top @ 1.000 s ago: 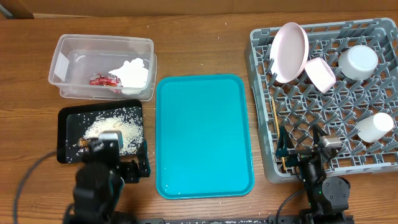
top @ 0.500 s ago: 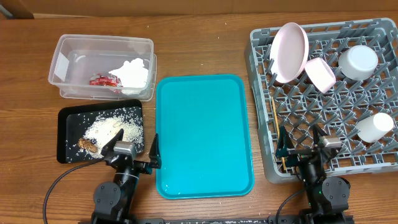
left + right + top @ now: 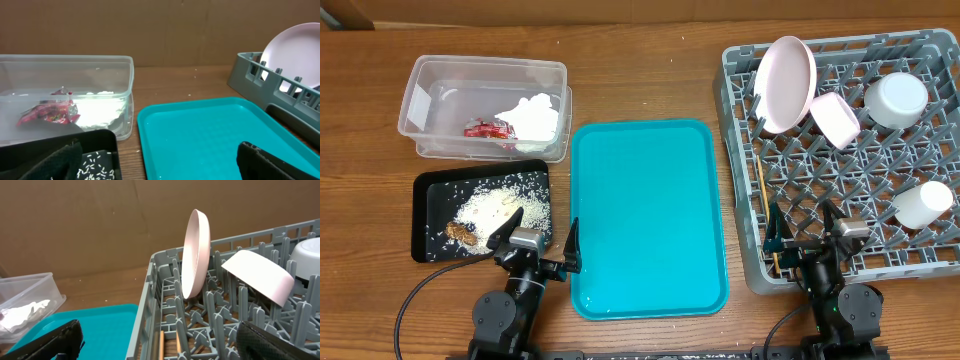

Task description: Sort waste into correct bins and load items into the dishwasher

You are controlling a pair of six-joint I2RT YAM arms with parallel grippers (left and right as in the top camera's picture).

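Note:
The clear tub (image 3: pixel 430 85) holds the red wrapper (image 3: pixel 485 128) and white tissue (image 3: pixel 532 115); both show in the left wrist view, wrapper (image 3: pixel 47 112) and tissue (image 3: pixel 100 107). The black tray (image 3: pixel 428 190) holds rice (image 3: pixel 505 208) and a brown scrap (image 3: pixel 460 233). The grey dish rack (image 3: pixel 745 150) holds the white plate (image 3: pixel 786 83) on edge, a small white bowl (image 3: pixel 834 117), a pale grey bowl (image 3: pixel 896 99), a white cup (image 3: pixel 923 203) and chopsticks (image 3: pixel 763 205). My left gripper (image 3: pixel 536 240) is open and empty at the black tray's front right corner. My right gripper (image 3: pixel 802 235) is open and empty over the rack's front edge.
The large teal tray (image 3: pixel 647 215) lies between the bins and the rack, bare. In the right wrist view the plate (image 3: pixel 195 255) and small bowl (image 3: pixel 257 277) stand among the rack's pegs, with the chopsticks (image 3: pixel 161 347) low by the near wall.
My left arm has come down a little and shifted slightly right, uncovering the rice and scrap. The right arm has not moved.

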